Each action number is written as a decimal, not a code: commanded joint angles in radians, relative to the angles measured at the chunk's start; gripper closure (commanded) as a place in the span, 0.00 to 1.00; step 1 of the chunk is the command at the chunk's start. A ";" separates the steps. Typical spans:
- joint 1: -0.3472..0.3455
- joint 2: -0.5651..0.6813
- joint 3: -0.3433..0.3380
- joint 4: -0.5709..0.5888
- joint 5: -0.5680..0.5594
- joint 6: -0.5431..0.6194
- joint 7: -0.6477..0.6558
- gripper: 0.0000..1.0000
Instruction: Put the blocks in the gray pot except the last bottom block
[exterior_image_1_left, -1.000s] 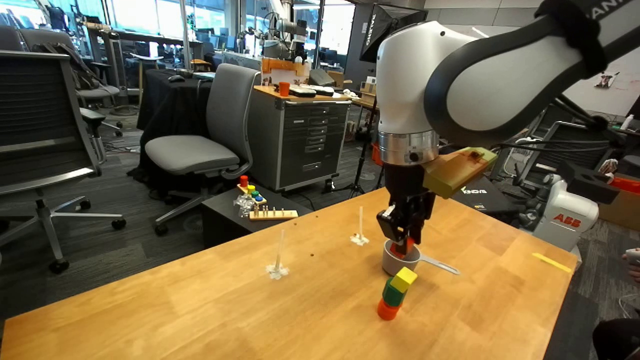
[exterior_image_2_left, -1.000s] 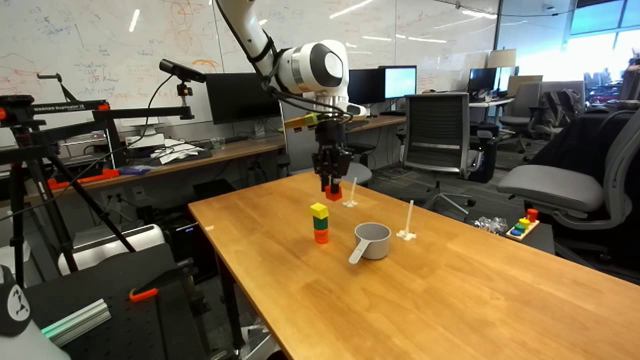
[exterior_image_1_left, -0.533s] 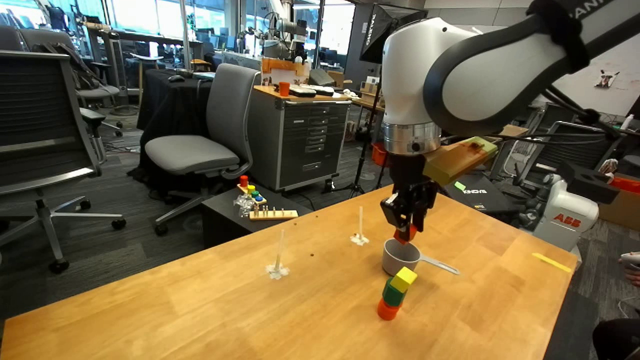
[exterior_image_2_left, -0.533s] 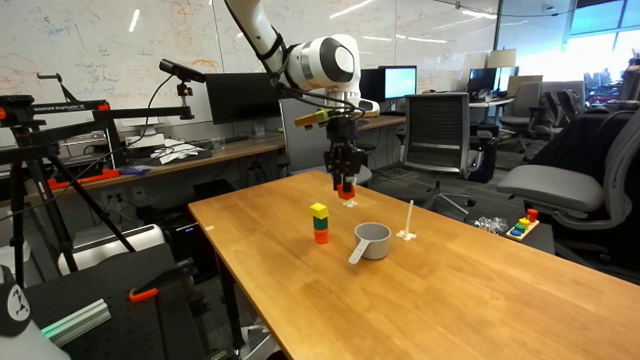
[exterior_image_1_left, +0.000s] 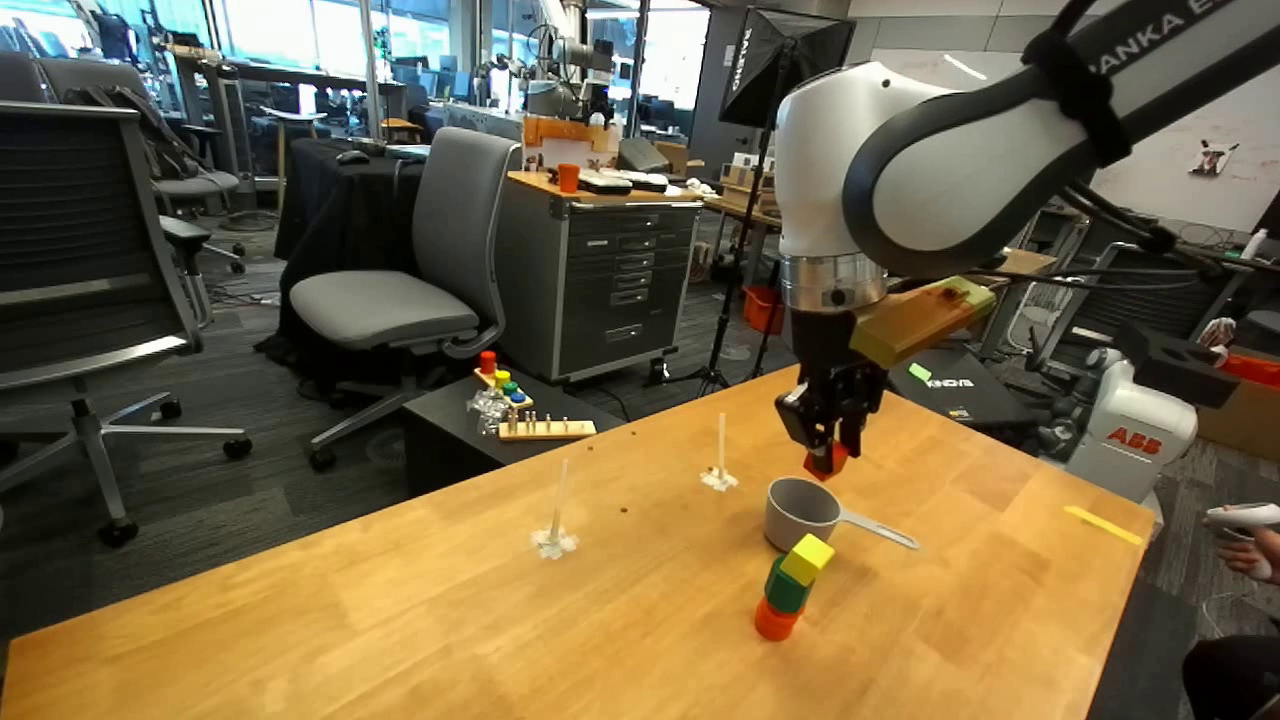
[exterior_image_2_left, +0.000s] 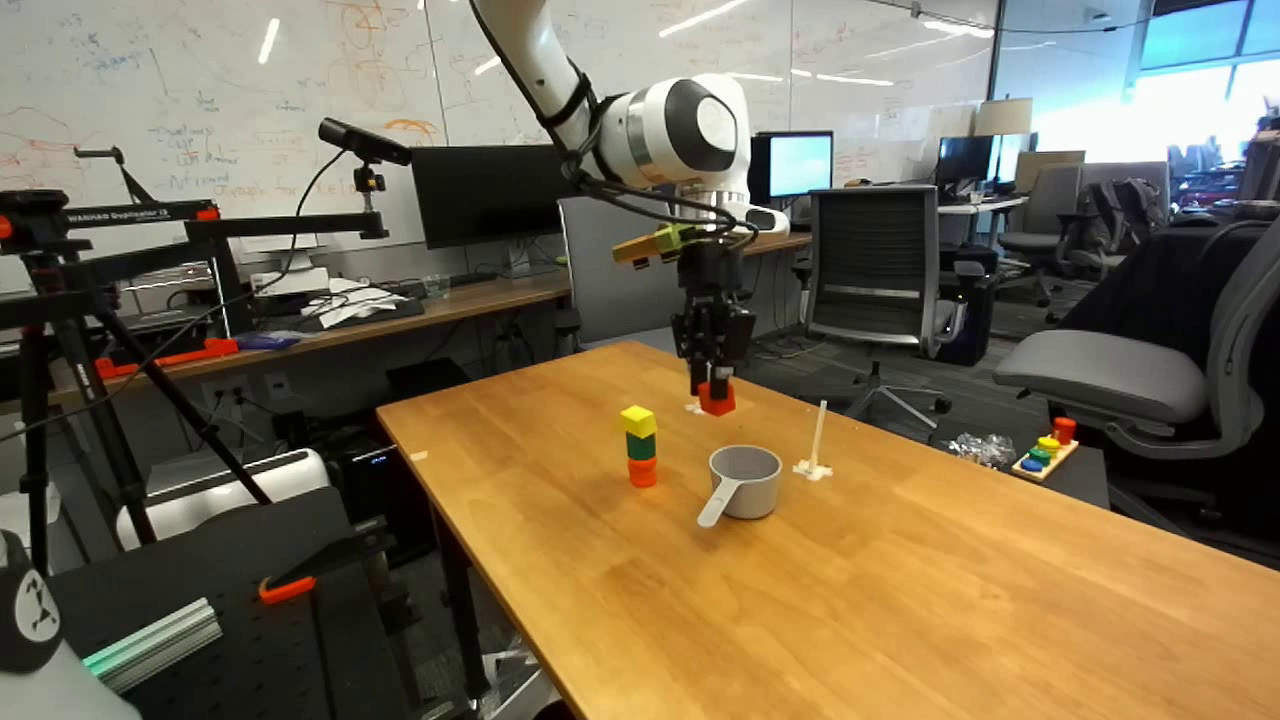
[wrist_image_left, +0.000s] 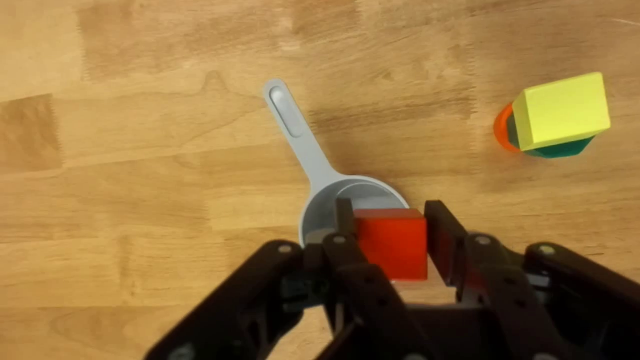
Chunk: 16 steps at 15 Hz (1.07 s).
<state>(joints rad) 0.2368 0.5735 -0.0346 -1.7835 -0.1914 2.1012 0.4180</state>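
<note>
My gripper (exterior_image_2_left: 709, 387) is shut on a red cube (wrist_image_left: 392, 247) and holds it in the air above the table. The red cube also shows in both exterior views (exterior_image_1_left: 826, 461) (exterior_image_2_left: 717, 399). In the wrist view the cube and fingers overlap part of the gray pot (wrist_image_left: 320, 215). The pot stands upright with its thin handle, in both exterior views (exterior_image_1_left: 790, 528) (exterior_image_2_left: 757, 496); its visible inside shows no block. Beside it stands a stack: yellow cube (exterior_image_1_left: 808, 559) on top, turned askew, green block (exterior_image_1_left: 787, 590) in the middle, orange-red bottom block (exterior_image_1_left: 776, 621) on the table.
Two thin upright sticks (exterior_image_1_left: 722, 450) (exterior_image_1_left: 560, 505) are taped to the wooden table (exterior_image_1_left: 400, 620). In an exterior view one stick (exterior_image_2_left: 819, 440) stands close beside the pot. A yellow tape strip (exterior_image_1_left: 1103, 525) lies near the table edge.
My gripper has carried the red cube sideways, rightward in both exterior views, and it now appears closer to the pot in an exterior view. The pot and stack have not moved.
</note>
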 joint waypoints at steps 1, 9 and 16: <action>0.004 0.052 -0.003 0.087 -0.006 -0.050 0.017 0.85; 0.000 0.100 -0.007 0.138 0.004 -0.068 0.016 0.85; -0.010 0.117 -0.007 0.166 0.013 -0.106 0.023 0.05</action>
<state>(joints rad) 0.2261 0.6712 -0.0353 -1.6663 -0.1907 2.0409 0.4263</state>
